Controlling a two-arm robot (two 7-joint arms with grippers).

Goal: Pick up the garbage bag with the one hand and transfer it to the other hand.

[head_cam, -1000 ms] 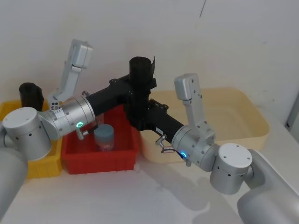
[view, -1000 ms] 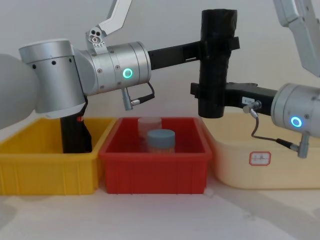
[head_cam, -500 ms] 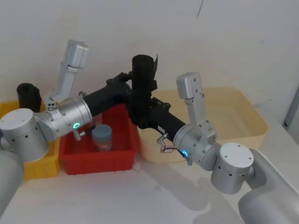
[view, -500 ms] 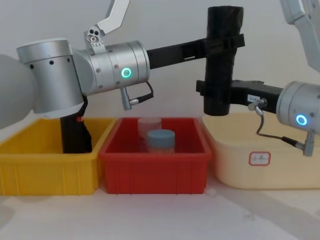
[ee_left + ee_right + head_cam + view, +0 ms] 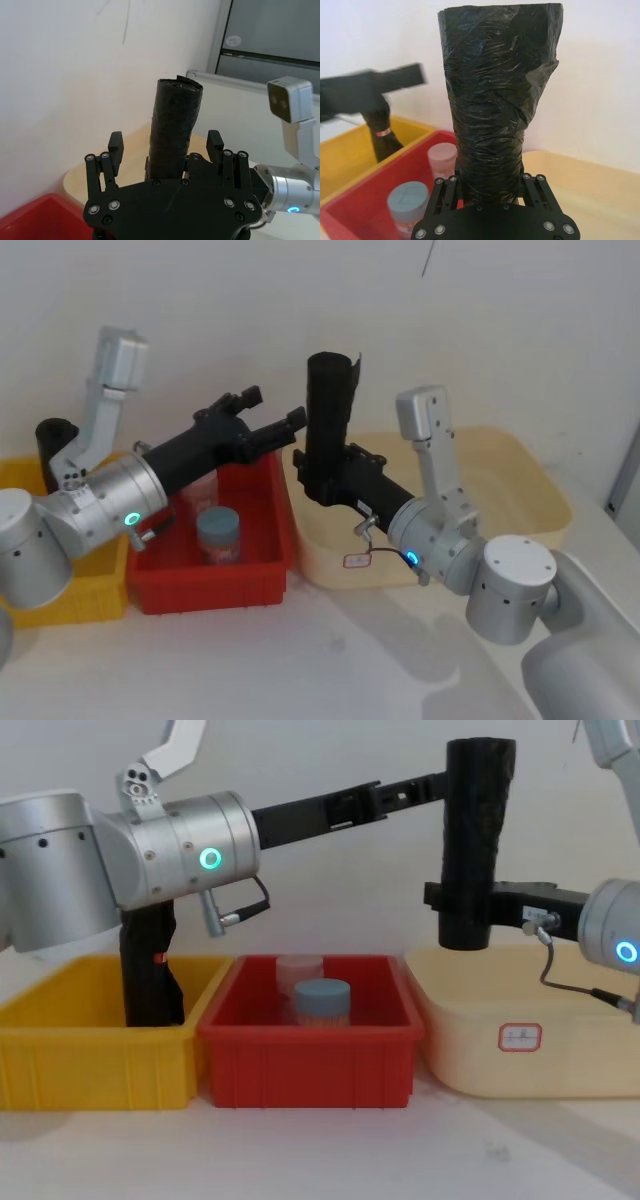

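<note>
The garbage bag is a tall black roll held upright in the air over the near-left corner of the cream tub. My right gripper, on the blue-ringed arm, is shut on the roll's lower part; the right wrist view shows the garbage bag rising straight out of that right gripper. My left gripper, on the green-ringed arm, is open, its tips just left of the roll and apart from it. From the left wrist the garbage bag stands just past the spread fingers. Seen from the chest, the garbage bag hangs right of the left gripper.
A red bin holds a blue-lidded jar and a clear jar. The yellow bin at far left holds another black roll. The cream tub lies under and right of the bag.
My left gripper has opened, let go of the bag and drawn back to the left. My right gripper, still shut on the bag, has carried it a little to the right.
</note>
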